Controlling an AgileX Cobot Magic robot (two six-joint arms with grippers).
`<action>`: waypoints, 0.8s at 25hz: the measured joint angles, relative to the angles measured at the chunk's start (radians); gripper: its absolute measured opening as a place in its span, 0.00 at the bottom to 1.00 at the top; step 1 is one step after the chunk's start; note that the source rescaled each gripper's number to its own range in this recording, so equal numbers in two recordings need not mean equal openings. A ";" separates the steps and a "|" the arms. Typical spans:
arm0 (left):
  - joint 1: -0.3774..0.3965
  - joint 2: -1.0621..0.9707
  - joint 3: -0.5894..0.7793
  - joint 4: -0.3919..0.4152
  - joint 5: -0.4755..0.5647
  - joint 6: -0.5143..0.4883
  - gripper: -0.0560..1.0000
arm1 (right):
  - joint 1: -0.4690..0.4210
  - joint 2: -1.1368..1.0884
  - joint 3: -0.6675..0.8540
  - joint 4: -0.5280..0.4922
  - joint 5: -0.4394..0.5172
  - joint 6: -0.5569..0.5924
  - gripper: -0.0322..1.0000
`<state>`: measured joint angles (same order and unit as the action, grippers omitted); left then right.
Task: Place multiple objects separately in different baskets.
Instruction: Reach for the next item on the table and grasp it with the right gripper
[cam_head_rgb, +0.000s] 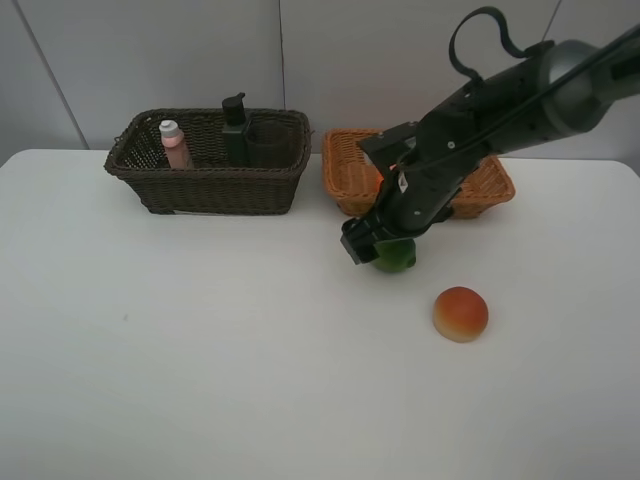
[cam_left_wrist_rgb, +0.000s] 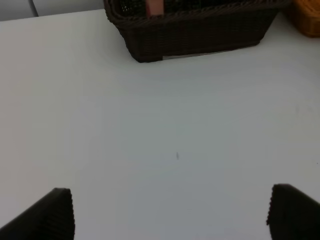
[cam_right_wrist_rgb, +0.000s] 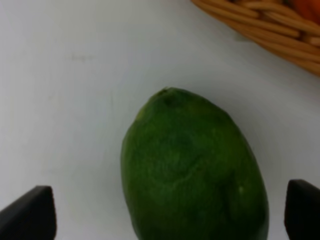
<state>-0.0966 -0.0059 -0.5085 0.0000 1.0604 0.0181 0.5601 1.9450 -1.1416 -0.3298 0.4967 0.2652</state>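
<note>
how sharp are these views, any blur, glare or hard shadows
Exterior high: soft, even light, no glare, only a faint shadow under the peach. Right wrist: the green fruit fills the frame and looks slightly soft, and the tan basket is blurred. Left wrist: the table looks flat and pale, and the dark basket is a little soft.

dark green fruit (cam_right_wrist_rgb: 192, 167), orange-tan basket (cam_head_rgb: 352, 180)

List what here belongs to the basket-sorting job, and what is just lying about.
Belongs to the job: dark basket, tan basket, pink bottle, pump bottle, translucent cup, green fruit, peach-like fruit.

Just lying about: only a small dark speck on the white table.
</note>
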 joint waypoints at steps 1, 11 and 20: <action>0.000 0.000 0.000 0.000 0.000 0.000 1.00 | 0.000 0.007 0.000 -0.005 -0.002 0.000 0.97; 0.000 0.000 0.000 0.000 0.000 0.000 1.00 | -0.002 0.086 0.000 -0.049 -0.044 0.001 0.97; 0.000 0.000 0.000 0.000 0.000 0.000 1.00 | -0.002 0.107 0.000 -0.061 -0.064 0.001 0.88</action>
<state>-0.0966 -0.0059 -0.5085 0.0000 1.0604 0.0181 0.5580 2.0515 -1.1416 -0.3908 0.4325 0.2659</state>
